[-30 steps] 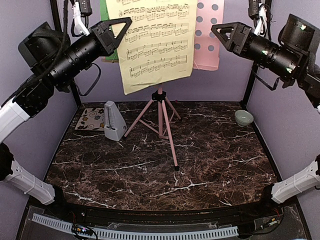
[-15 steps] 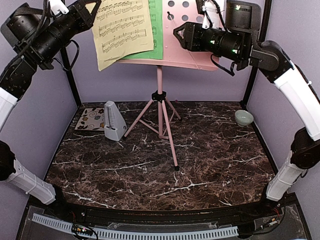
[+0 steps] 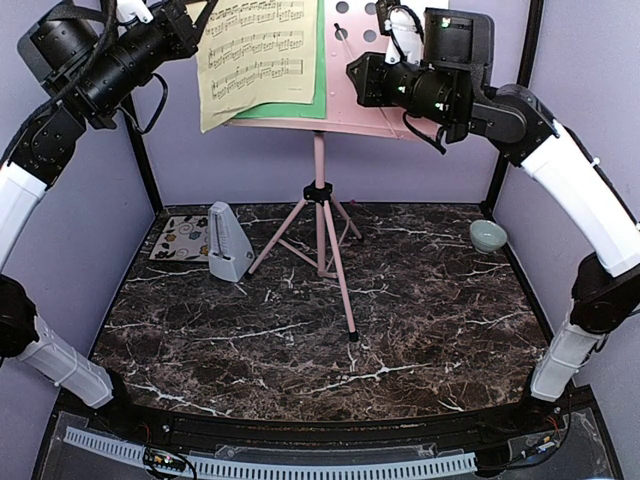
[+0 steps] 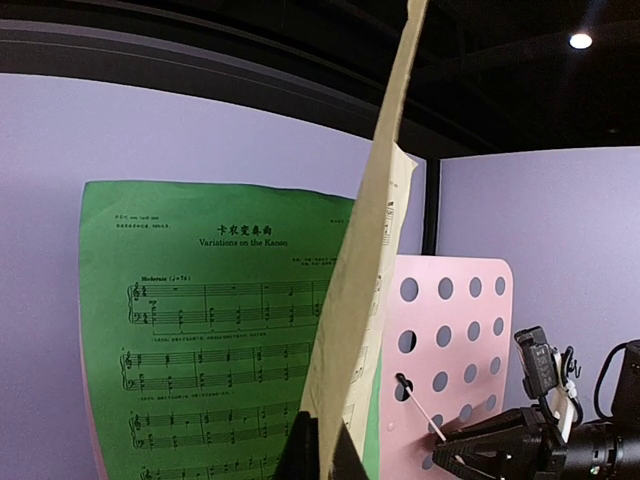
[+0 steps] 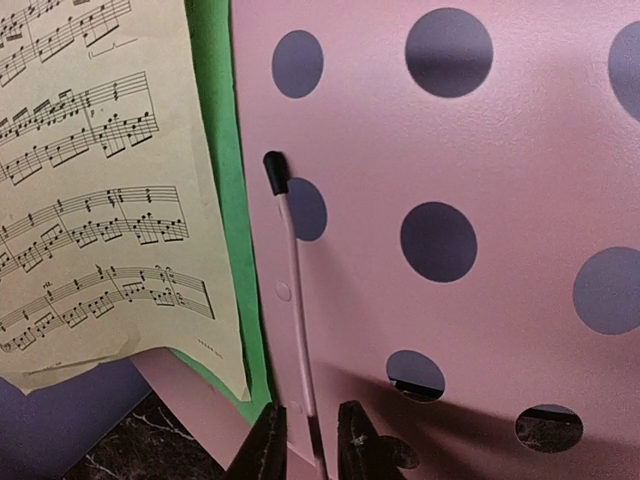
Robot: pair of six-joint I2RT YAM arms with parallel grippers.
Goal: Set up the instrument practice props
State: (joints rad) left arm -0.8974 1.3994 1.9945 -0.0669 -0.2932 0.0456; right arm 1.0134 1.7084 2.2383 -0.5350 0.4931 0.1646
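The pink music stand (image 3: 320, 160) rises mid-table on tripod legs, its hole-dotted desk (image 3: 365, 95) at the top. A green sheet-music page (image 3: 313, 60) leans on the desk. In front of it hangs the pale-yellow page (image 3: 255, 60), with my left gripper (image 3: 195, 15) shut on its edge (image 4: 365, 300). My right gripper (image 5: 312, 440) is at the desk's front. Its fingers stand narrowly open on either side of the thin pink page-holder rod (image 5: 295, 290) and do not touch it. The grey-white metronome (image 3: 227, 243) stands upright at the left.
A flower-patterned card (image 3: 183, 238) lies flat beside the metronome at the back left. A small pale-green bowl (image 3: 487, 236) sits at the back right. Purple walls close the back and both sides of the dark marble table (image 3: 400, 320).
The left arm carried the pale-yellow page leftward, onto the front of the green page. The right gripper swung in to the desk's front and its jaws narrowed around the rod.
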